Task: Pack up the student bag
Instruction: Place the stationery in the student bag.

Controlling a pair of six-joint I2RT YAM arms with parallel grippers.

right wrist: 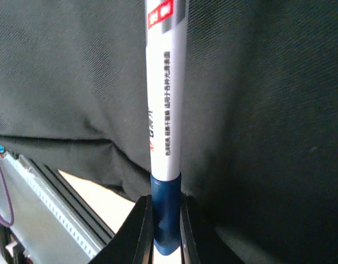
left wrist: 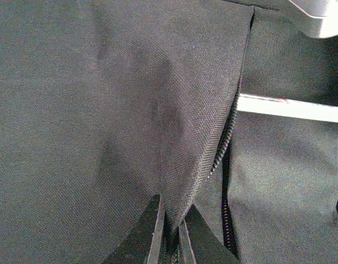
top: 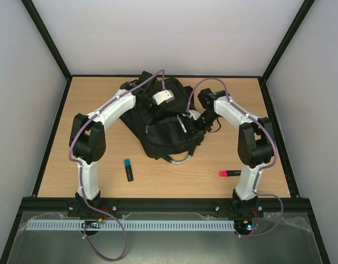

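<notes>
Right fingers [right wrist: 142,236] pressed onto the blue end of a white pen [right wrist: 167,110]. The barrel runs straight out from them, long axis aimed into the black cloth of the student bag [top: 163,135]. Left fingers [left wrist: 151,237] closed together on a fold of the bag's flap [left wrist: 201,110], pinching it just beside the zip [left wrist: 226,143] and holding that edge up. From the left wrist, the pen comes in crosswise from the bag's right side and its far end disappears behind the lifted flap edge. Tip is at the zip line; whether it is inside the pocket cannot be told. Judgement: the next move turns on sliding the pen along its own axis, under the flap, toward the bag's middle. The right arm carries it; the left only holds the mouth open. Bag lies mid-desk [top: 92,110], between the two arms. In front of the bag: a blue-capped marker [top: 128,169] to the left, a pink highlighter [top: 228,173] to the right, both well apart from either set of fingers.
</notes>
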